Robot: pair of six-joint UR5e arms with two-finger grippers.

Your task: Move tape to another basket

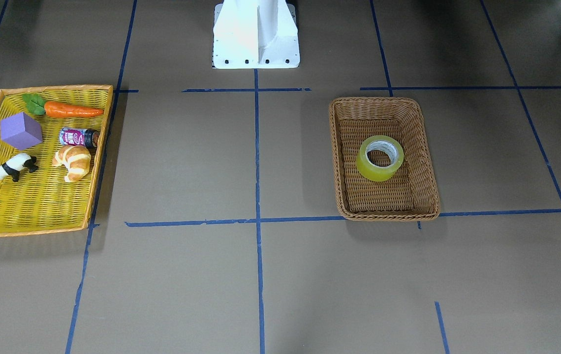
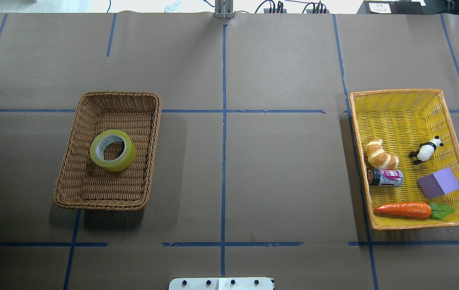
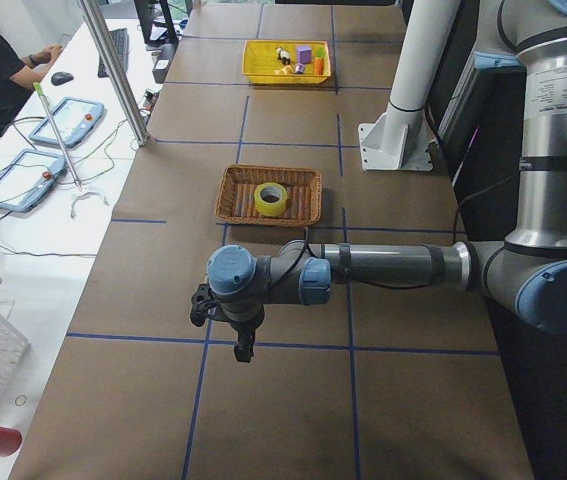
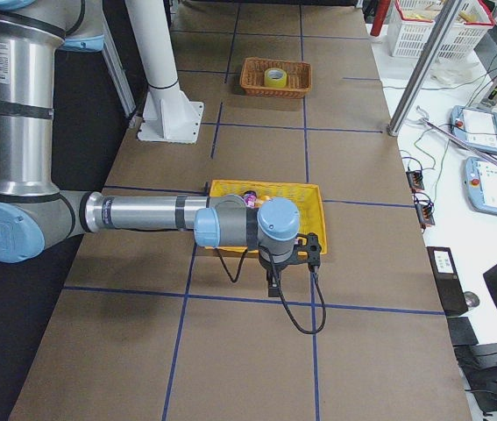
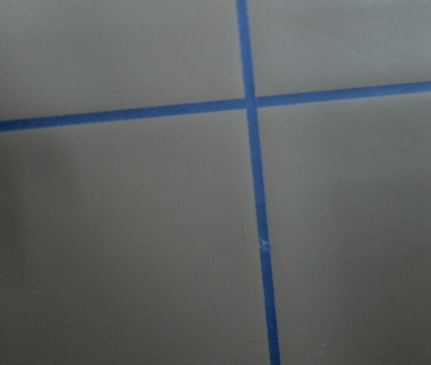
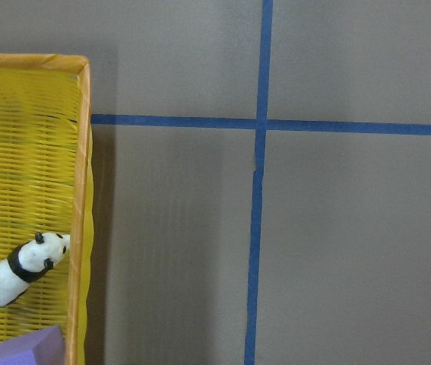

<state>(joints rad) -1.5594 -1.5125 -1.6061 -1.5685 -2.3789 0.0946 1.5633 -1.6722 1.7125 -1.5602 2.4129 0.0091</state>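
Observation:
The yellow-green tape (image 1: 365, 167) lies flat inside the brown wicker basket (image 1: 384, 101), near its middle. The overhead view shows the tape (image 2: 114, 164) and basket (image 2: 118, 94) on the table's left half. Both also show in the left side view, tape (image 3: 270, 200) in basket (image 3: 225, 196). My left gripper (image 3: 243, 346) hangs above bare table, well short of the basket; it is open. My right gripper (image 4: 273, 285) hangs just beside the yellow tray (image 4: 230, 189); it is open. Neither gripper shows in the overhead, front or wrist views.
The shallow yellow tray (image 2: 398, 108) with orange rim holds a croissant (image 2: 380, 155), a panda figure (image 2: 426, 150), a can (image 2: 386, 177), a purple block (image 2: 439, 182) and a carrot (image 2: 404, 209). The robot's white base (image 1: 256, 34) stands at the table's edge. Blue tape lines cross the brown table.

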